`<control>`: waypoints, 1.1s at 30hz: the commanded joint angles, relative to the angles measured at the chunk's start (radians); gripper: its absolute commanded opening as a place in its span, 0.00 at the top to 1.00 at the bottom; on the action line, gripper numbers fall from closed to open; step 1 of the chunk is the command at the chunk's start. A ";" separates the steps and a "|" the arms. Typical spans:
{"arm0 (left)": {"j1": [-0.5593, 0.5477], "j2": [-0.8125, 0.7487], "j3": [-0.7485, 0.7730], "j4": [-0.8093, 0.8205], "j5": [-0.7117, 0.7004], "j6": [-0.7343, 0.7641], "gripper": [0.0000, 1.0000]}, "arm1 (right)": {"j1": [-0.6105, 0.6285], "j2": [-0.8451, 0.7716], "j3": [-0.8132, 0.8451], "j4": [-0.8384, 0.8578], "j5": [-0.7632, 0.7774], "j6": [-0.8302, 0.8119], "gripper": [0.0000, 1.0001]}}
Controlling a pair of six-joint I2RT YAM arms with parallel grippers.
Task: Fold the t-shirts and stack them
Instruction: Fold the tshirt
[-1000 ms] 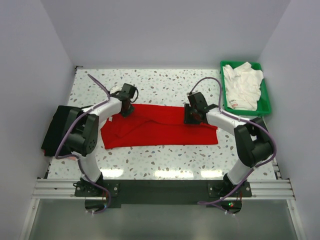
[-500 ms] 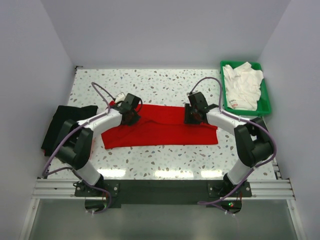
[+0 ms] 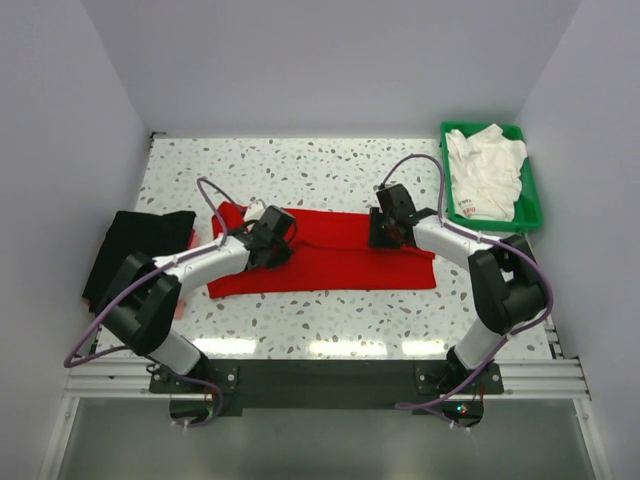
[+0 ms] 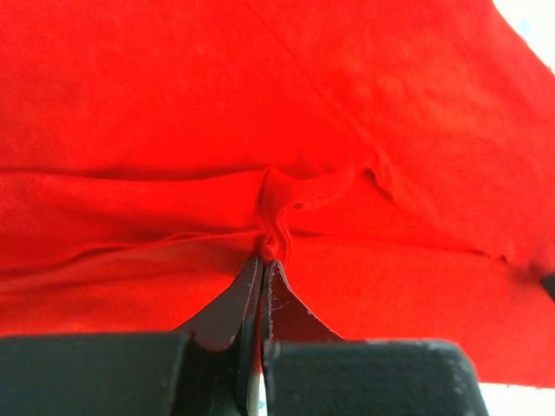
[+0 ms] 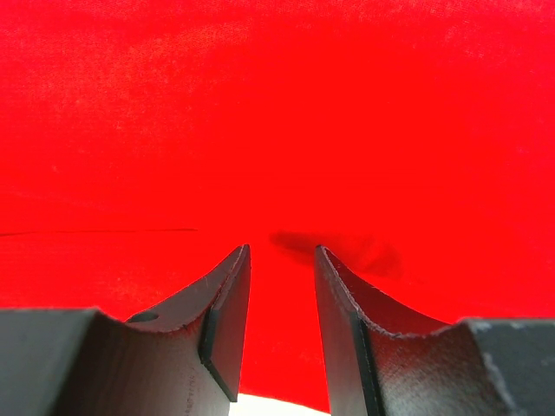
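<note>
Left wrist view showed the left gripper [image 4: 262, 260] clamped on a fold of the red t-shirt [image 4: 260, 87] just ahead, right wrist view the right gripper [image 5: 282, 256] apart above the shirt; such soft, light cloth probably wanted an edge grip.

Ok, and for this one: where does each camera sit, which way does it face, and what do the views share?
Top external: fixed above and behind the arm bases, looking down on the table; shows left gripper, right gripper, red t-shirt, black t-shirt, green tray of white t-shirts.
Left wrist: rides the left arm, looking along the left gripper, shut on a pinch of red cloth.
Right wrist: rides the right arm, looking past the open right gripper at the same shirt.
Shared: all three show the red t-shirt.
</note>
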 commanded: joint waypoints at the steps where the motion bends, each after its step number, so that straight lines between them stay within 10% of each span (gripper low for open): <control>1: -0.023 -0.059 -0.027 0.041 0.002 -0.029 1.00 | -0.004 -0.033 -0.005 0.018 0.007 -0.013 0.61; 33: -0.029 -0.256 -0.181 0.011 0.019 0.032 1.00 | -0.014 -0.038 -0.005 0.006 0.028 -0.019 0.61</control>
